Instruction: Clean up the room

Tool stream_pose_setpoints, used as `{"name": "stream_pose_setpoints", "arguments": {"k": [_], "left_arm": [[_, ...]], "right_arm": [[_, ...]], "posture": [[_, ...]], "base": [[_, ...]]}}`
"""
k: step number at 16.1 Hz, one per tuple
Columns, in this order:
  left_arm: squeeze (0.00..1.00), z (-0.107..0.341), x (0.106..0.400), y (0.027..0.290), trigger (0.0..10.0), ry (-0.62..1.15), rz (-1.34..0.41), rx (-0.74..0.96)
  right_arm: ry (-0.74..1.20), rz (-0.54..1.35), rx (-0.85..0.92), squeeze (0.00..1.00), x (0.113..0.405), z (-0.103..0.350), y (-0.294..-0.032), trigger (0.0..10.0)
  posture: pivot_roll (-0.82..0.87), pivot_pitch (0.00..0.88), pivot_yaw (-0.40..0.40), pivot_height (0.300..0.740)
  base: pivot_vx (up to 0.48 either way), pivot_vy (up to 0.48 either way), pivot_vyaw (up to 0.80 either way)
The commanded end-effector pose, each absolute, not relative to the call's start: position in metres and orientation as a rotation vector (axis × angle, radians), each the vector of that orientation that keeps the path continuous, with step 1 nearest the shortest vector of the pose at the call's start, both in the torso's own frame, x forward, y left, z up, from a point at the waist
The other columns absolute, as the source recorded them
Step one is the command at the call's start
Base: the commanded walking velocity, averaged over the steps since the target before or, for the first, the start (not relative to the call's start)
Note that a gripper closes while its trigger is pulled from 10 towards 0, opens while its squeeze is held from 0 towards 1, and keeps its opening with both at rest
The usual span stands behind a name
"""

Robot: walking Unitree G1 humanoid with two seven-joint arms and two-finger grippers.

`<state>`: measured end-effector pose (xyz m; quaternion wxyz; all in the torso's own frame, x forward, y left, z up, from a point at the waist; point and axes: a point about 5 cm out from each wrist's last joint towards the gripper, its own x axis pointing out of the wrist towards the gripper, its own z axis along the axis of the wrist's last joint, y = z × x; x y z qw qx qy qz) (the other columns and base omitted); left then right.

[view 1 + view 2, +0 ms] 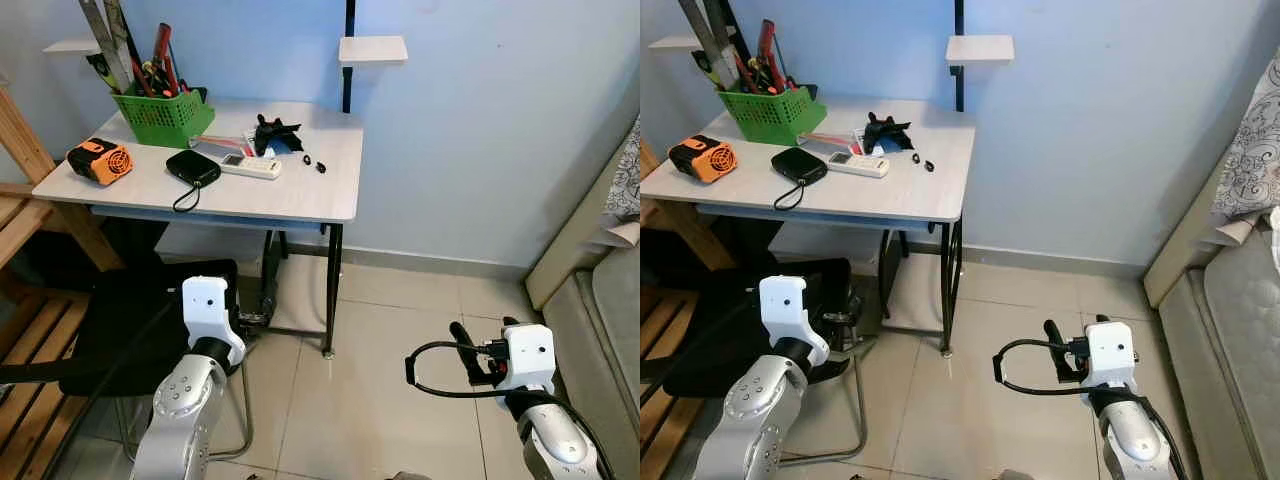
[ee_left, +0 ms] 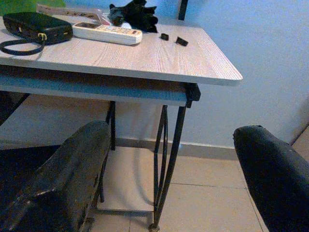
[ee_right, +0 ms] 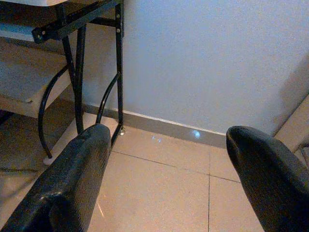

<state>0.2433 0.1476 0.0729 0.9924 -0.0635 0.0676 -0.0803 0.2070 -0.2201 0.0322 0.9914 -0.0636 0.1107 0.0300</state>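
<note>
On the desk (image 1: 330, 205), beside the pouch (image 1: 192, 166): remote (image 1: 250, 166), light, stiff, slick, best pinched across its narrow sides; left gripper (image 2: 169, 183) and right gripper (image 3: 169, 179) both spread wide, empty.

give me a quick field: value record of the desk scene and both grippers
surface: white desk against a blue wall
basket: green basket of tools, back left
desk items: orange device, black pouch, white remote, black glove
under desk: black chair
left gripper: open, empty, above desk height before the desk
right gripper: open, empty, over floor tiles
</note>
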Motion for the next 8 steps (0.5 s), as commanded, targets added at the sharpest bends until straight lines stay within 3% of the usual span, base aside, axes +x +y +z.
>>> {"name": "stream_pose_setpoints", "arguments": {"k": [1,3,5,8], "left_arm": [[0.0,0.088,0.296,0.112,10.0,0.218,-0.294,-0.136],[0.0,0.098,0.304,0.126,10.0,0.096,-0.262,-0.118],[0.0,0.097,0.307,0.123,10.0,0.099,-0.264,-0.107],[0.0,0.091,0.306,0.116,10.0,0.106,-0.278,-0.111]], "right_arm": [[0.297,0.103,0.157,0.0,0.27,0.044,-0.131,10.0],[0.137,0.132,0.107,0.0,0.29,0.067,-0.135,10.0],[0.138,0.137,0.091,0.0,0.295,0.07,-0.133,10.0],[0.16,0.129,0.026,0.0,0.292,0.065,-0.138,10.0]], "posture": [[-0.07,0.0,0.056,0.74],[-0.13,0.0,0.064,0.74],[-0.13,0.0,0.062,0.74],[-0.13,0.0,0.057,0.74]], "base": [[0.0,0.0,0.0],[0.0,0.0,0.0],[0.0,0.0,0.0],[0.0,-0.454,-0.63]]}}
